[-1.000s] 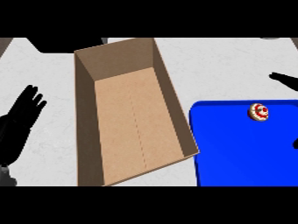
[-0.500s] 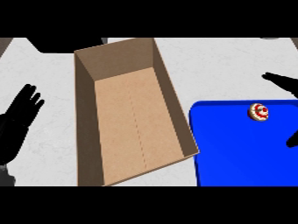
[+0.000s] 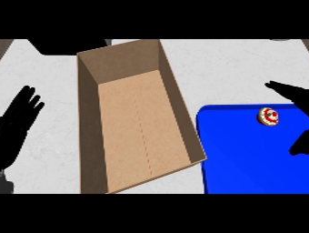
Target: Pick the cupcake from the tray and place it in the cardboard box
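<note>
Nearest to me, at the lower left, my left hand (image 3: 13, 127) rests over the pale counter (image 3: 43, 82), its fingers straight and pointing up and away, holding nothing. It lies well apart from the cardboard box (image 3: 137, 123) to its right.

At the lower right, the blue tray (image 3: 251, 159) sits on the counter, its left edge just beside the box's near right corner. My right hand (image 3: 308, 116) comes in from the right edge over the tray's far right part. Its fingers are spread and relaxed: one dark part reaches out to the left above the tray's far edge, another hangs lower over the blue surface. It grips nothing.

The cupcake (image 3: 268, 116) lies on the tray near the far edge, in the gap between those two parts of my right hand; I cannot tell for certain, but it looks apart from both. It is pale with red and white on top.

The box stands open, long and narrow, running away from me with its brown floor bare to view. Beyond its far end, a black shape (image 3: 67, 45) sits at the counter's far edge.
</note>
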{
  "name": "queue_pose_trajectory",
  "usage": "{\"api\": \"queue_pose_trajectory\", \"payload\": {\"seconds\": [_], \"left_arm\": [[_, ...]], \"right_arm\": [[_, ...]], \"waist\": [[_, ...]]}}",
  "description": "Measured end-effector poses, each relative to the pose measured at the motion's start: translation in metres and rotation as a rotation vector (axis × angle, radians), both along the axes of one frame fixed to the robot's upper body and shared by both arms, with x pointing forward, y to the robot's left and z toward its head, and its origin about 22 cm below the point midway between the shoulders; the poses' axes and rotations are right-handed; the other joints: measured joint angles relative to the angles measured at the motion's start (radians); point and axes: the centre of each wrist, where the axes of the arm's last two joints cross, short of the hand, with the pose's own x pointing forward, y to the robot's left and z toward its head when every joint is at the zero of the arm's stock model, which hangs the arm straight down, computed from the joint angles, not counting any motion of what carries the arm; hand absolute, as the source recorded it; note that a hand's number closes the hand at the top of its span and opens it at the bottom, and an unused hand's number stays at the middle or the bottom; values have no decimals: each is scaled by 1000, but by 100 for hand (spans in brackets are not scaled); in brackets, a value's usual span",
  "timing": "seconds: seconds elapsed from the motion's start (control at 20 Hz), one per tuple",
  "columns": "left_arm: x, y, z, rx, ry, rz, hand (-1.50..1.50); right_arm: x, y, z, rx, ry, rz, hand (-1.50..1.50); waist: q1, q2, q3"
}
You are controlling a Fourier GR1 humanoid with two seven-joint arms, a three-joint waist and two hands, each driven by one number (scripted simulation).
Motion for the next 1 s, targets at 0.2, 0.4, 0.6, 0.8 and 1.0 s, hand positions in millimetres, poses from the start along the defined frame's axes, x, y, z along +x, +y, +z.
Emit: {"api": "queue_pose_trajectory", "payload": {"seconds": [0.2,0.4,0.6,0.8,1.0], "left_arm": [[3,-4,-5,-3,2,-7,0],[4,-3,-10,-3,-2,-5,0],[2,-3,-2,-4,0,-8,0],[2,-2,1,-6,0,-10,0],[-2,-3,0,-7,-6,-6,0]], "right_arm": [[10,-2,-14,-15,0,-13,-150],[13,-3,-12,-31,13,-14,-150],[21,3,-19,-47,33,-17,-150],[20,-3,-36,-64,54,-15,-150],[21,-6,-47,-72,70,-16,-150]], "waist": [[1,1,0],[0,0,0],[1,0,0],[1,1,0],[1,0,0]]}}
